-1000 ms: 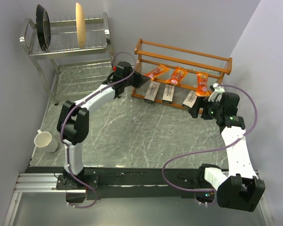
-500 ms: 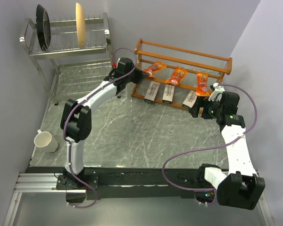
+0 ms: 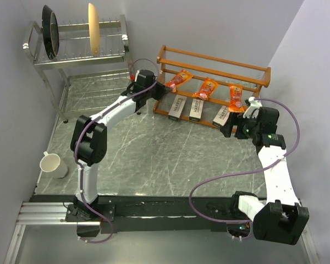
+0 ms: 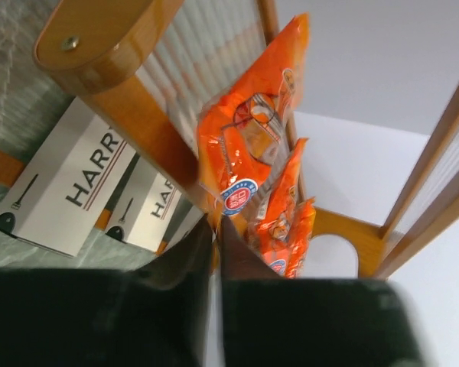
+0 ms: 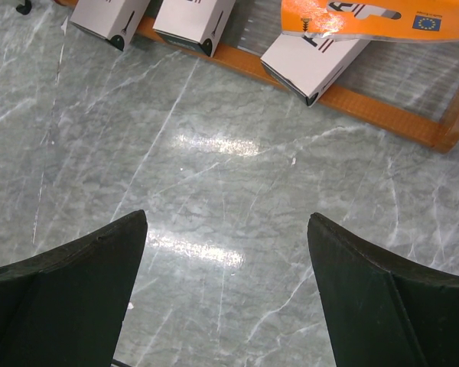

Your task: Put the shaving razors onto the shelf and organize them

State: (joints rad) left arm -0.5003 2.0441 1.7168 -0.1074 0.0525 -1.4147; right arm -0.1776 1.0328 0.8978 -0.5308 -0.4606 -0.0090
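The wooden shelf point(image 3: 253, 71) stands at the back of the table. Three orange razor packs lie on its middle tier and three grey "HARRY'S" boxes point(image 3: 196, 110) lean on its bottom rail. My left gripper point(image 3: 157, 88) is at the shelf's left end, shut on the near end of the leftmost orange pack point(image 3: 179, 80). In the left wrist view the jaws point(image 4: 214, 222) pinch that pack point(image 4: 245, 145), with boxes point(image 4: 69, 183) below. My right gripper point(image 3: 231, 127) is open and empty over the table in front of the rightmost box point(image 5: 310, 61); an orange pack point(image 5: 371, 19) overhangs it.
A steel wire dish rack point(image 3: 80, 52) with a dark pan and a pale plate stands at back left. A white mug point(image 3: 50, 163) sits near the table's left edge. Walls close in behind and to the right of the shelf.
My left gripper has moved slightly left at the shelf's left end, pulling the leftmost orange pack's end slightly back-left. The right arm has not moved.
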